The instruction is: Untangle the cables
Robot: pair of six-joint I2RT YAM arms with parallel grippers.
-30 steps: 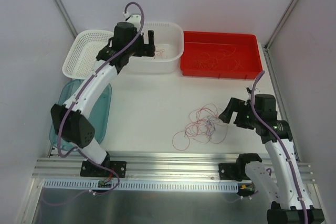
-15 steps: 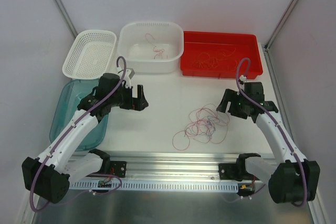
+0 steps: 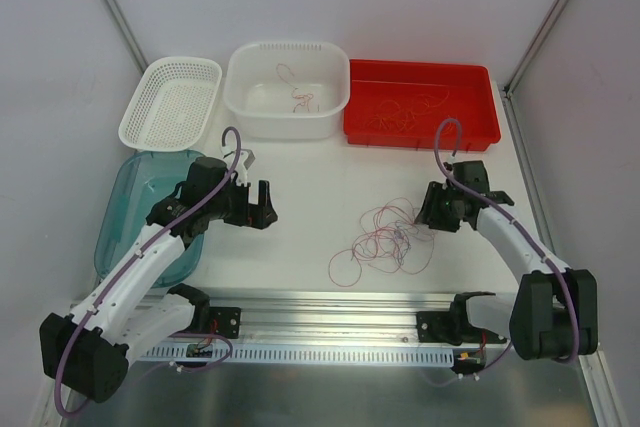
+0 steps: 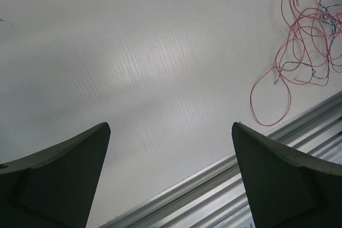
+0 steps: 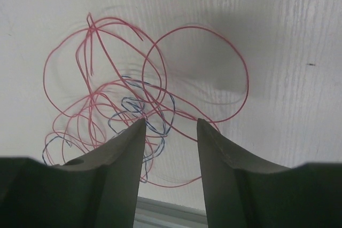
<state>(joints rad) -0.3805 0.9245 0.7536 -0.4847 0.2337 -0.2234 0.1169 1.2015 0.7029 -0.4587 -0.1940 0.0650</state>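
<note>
Right jaws stand half-narrowed, a gap showing between the tips, nothing pinched that I can see. The cables (image 5: 131, 100) lie knotted on the worktop (image 5: 278, 25), under and just beyond those tips. The danger: bite several crossing strands at once and the whole knot lifts and tightens. Left jaws, released wide and empty, sit well apart, too far off to pin the bundle down.

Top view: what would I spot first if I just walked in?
A red tangle of cables lies on the white table, near the front edge. The right gripper hangs at the tangle's right edge, jaws apart. At the back right, a bright red tray holds more cables.
</note>
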